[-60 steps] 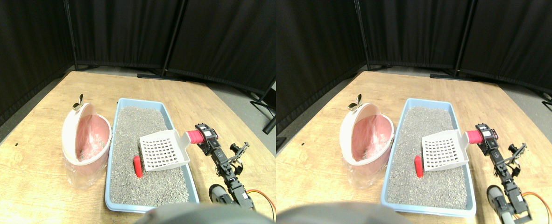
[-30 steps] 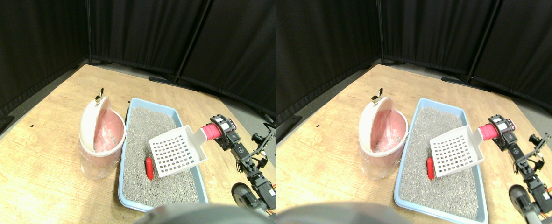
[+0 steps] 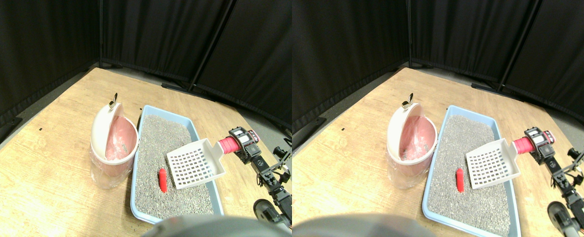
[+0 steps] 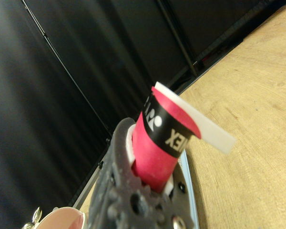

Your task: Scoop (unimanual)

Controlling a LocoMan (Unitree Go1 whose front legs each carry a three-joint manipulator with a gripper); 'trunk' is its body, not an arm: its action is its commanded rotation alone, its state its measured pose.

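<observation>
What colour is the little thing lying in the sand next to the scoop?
Red. The small piece lies on the grey litter beside the white scoop, clearest in the stereo pair view.

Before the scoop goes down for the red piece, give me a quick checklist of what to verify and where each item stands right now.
1. Scoop in the right pincer: ok, its red wrapped handle sits in the pincer in both views.
2. Scoop empty: ok, nothing shows on its slotted floor.
3. Red piece reachable: ok, it lies uncovered on the litter, just beside the scoop's front edge.
4. Scoop over the blue tray: ok, it hangs above the litter on the tray's right side.
5. Pink bin ready: ok, upright beside the tray, lid tipped open.
6. Scoop's height above the litter: cannot tell.
</observation>
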